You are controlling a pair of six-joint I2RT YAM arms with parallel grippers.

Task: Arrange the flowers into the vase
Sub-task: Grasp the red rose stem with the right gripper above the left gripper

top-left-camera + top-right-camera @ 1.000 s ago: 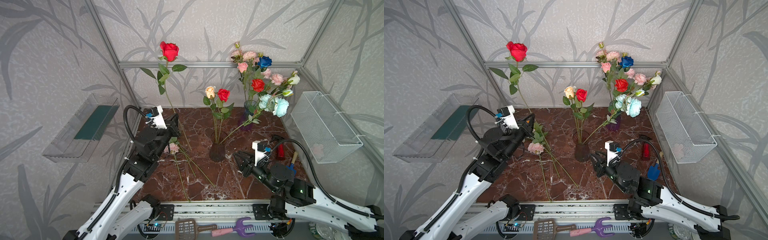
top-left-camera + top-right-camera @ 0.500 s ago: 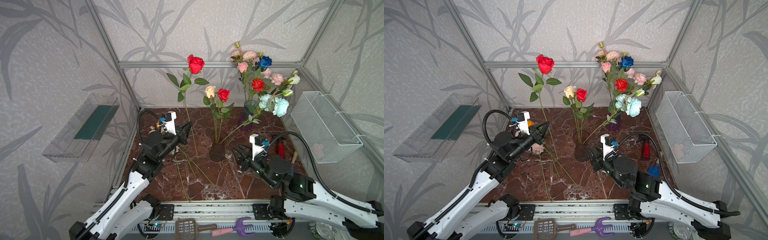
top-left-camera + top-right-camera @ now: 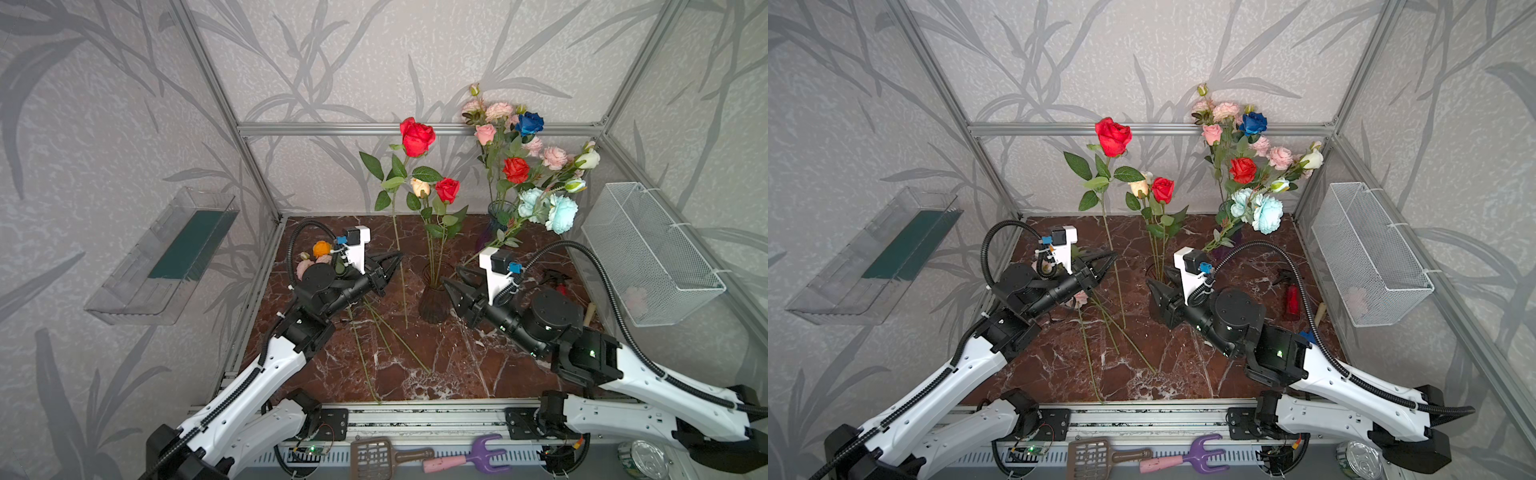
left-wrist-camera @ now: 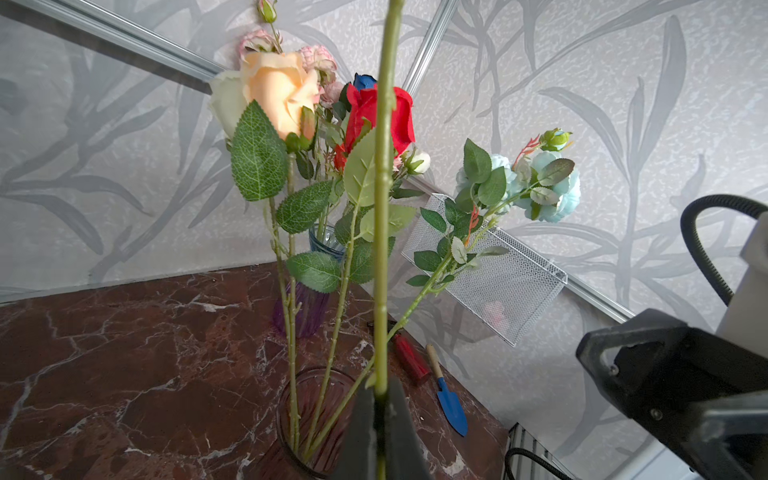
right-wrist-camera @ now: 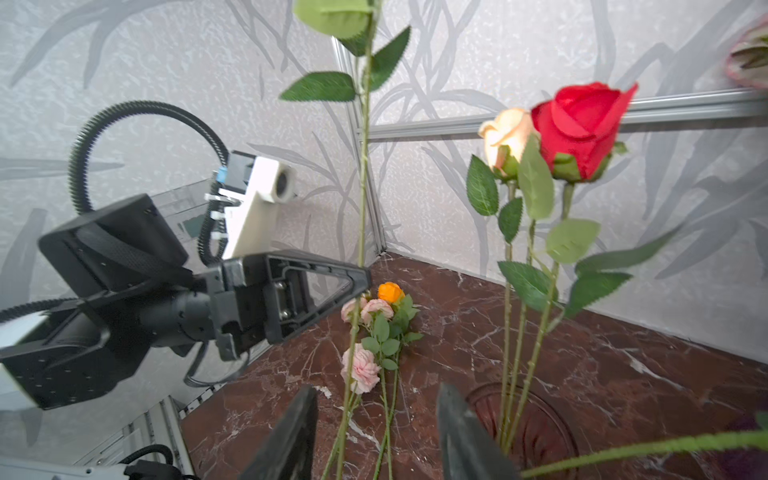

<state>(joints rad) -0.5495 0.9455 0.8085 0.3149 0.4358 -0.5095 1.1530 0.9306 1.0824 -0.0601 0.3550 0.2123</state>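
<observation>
Clamped tight in the left gripper (image 4: 380,415) – the green stem of a long red rose (image 3: 417,137), pinched low down between the black fingers (image 4: 361,428) and held upright, bloom high above the rest. Lower end of that stem hanging just left of the ribbed dark vase (image 3: 434,299), outside it.

Facing from the other side, the right gripper (image 3: 451,274), jaws apart with nothing between them, tips just beside the vase.

Already standing in the vase: a peach rose (image 3: 419,187), a shorter red rose (image 3: 447,190) and a pale-blue peony spray (image 3: 552,210) leaning far to the right.

Behind, near the back wall, a second vase (image 3: 490,226) of purple-tinted glass, packed with pink blooms, a blue rose (image 3: 529,122), another red one and white buds.

Flat on the marble table (image 3: 457,365), under the left arm, loose flowers (image 3: 305,267) – pink heads, one orange – with bare stems stretched toward the front rail.

Further out:
- at the right, a red spray bottle (image 3: 561,284) and a blue trowel (image 4: 451,403)
- on the right wall, a wire basket (image 3: 648,253)
- on the left wall, a clear tray (image 3: 166,257)
- on the front ledge, a brown scoop (image 3: 374,455), a purple hand rake (image 3: 482,457) and a tin can (image 3: 642,461), with print on the can too small to read
</observation>
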